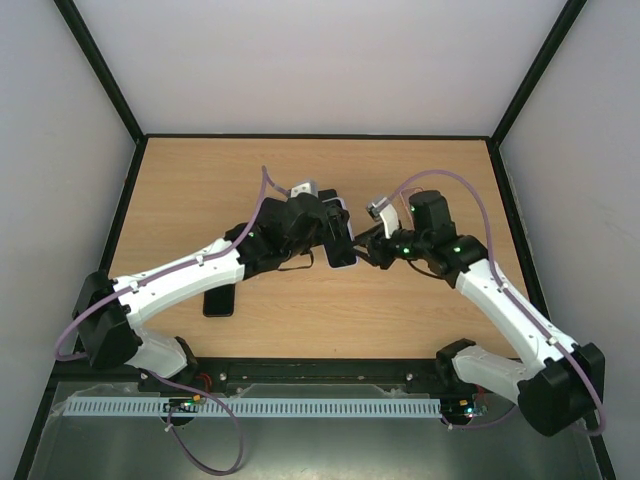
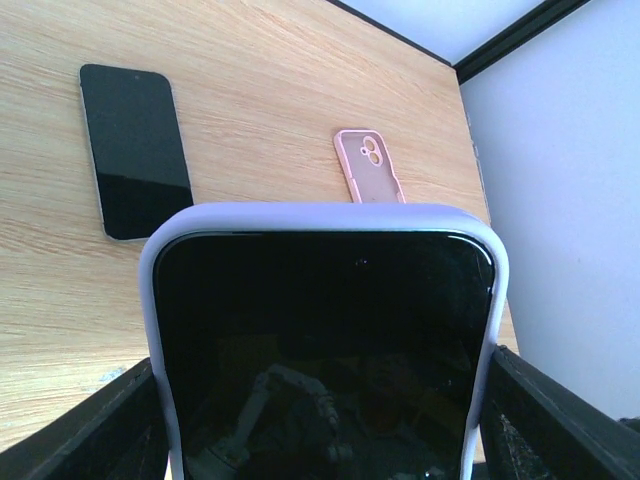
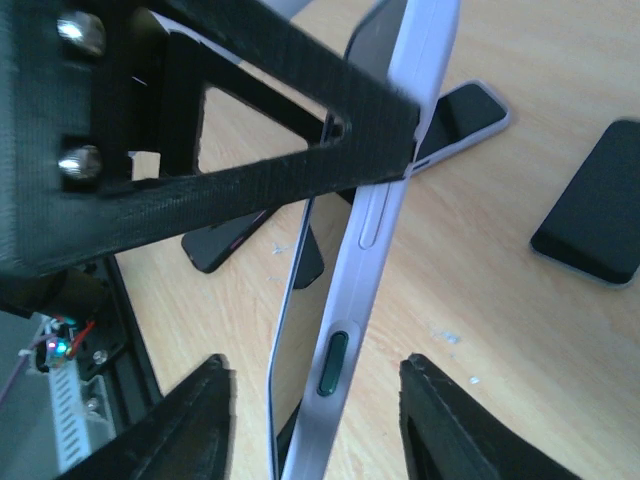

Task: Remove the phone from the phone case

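The left gripper [image 2: 325, 425] clamps the lilac phone case [image 2: 320, 216], phone [image 2: 320, 330] inside, above the table [image 2: 290, 90]; the right gripper [image 3: 325, 400] straddles its edge, jaws apart. Case likely soft, phone rigid and slick: peel at a corner

The table [image 2: 270, 90] is finished in a smooth, pale wood-grain surface with a faint sheen. The phone case [image 2: 320, 216] is seen as matt, smooth lilac plastic of a rubbery look, fitted around the glossy black glass of the phone [image 2: 320, 340], while the pink case [image 2: 368, 165] is slightly shinier. The fingers [image 3: 190, 430] of the right gripper [image 3: 315, 400] are formed in matt black plastic with a fine ribbed grain, and the screws [image 3: 78, 30] are of bright metal.
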You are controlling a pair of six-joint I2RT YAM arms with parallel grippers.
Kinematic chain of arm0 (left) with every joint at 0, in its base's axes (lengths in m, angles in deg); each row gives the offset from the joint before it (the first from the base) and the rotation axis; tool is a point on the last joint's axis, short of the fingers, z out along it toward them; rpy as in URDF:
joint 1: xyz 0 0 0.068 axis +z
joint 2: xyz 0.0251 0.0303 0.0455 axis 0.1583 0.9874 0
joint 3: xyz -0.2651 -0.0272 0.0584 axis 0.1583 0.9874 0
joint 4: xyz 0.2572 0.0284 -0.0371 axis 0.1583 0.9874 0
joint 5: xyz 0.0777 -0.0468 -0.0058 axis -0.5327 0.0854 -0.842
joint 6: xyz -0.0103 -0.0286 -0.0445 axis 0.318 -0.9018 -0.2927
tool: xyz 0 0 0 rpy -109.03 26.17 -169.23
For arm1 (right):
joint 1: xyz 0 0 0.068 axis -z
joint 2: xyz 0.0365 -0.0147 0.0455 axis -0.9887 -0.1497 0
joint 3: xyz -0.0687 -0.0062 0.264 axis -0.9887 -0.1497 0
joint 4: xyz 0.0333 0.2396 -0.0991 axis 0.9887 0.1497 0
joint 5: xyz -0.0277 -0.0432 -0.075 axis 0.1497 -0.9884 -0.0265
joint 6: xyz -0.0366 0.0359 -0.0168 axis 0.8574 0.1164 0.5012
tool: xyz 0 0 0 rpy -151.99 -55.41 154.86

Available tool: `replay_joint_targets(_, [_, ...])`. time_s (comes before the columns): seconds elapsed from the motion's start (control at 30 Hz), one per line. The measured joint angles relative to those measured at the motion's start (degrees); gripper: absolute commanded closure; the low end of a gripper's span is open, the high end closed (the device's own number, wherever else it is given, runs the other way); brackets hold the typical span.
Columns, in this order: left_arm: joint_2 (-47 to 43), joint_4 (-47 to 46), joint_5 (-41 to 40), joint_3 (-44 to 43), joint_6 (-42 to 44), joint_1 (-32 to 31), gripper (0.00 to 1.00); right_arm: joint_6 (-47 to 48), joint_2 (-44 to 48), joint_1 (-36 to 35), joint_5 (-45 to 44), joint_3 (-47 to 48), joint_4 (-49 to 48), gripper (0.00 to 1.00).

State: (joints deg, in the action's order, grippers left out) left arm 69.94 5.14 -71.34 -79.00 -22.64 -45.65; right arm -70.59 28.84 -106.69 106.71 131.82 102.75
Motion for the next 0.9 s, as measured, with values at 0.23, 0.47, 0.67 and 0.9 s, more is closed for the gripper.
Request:
replay_joint_targets(0.23, [0.00, 0.00, -1.81, -0.15, 0.02, -0.92, 0.50, -0.09, -1.90, -1.20, -1.14, 0.07, 0.42, 0.96])
replay_joint_targets(0.47, [-0.02, -0.09, -2.78, -0.48, 1.55, -1.22, 0.01, -1.70, -2.51, -0.94, -1.46, 0.09, 0.15, 0.98])
replay_joint_targets(0.67, [-3.30, -1.14, -5.44, -0.42, 5.64, 0.20, 0.01, -1.95, -2.29, -1.09, -1.79, 0.09, 0.55, 0.98])
replay_joint_targets(0.9, [-17.79, -9.18, -2.58, 10.80, 14.47, 7.48, 0.01, -2.12, 1.40, -1.09, -2.21, 0.15, 1.86, 0.98])
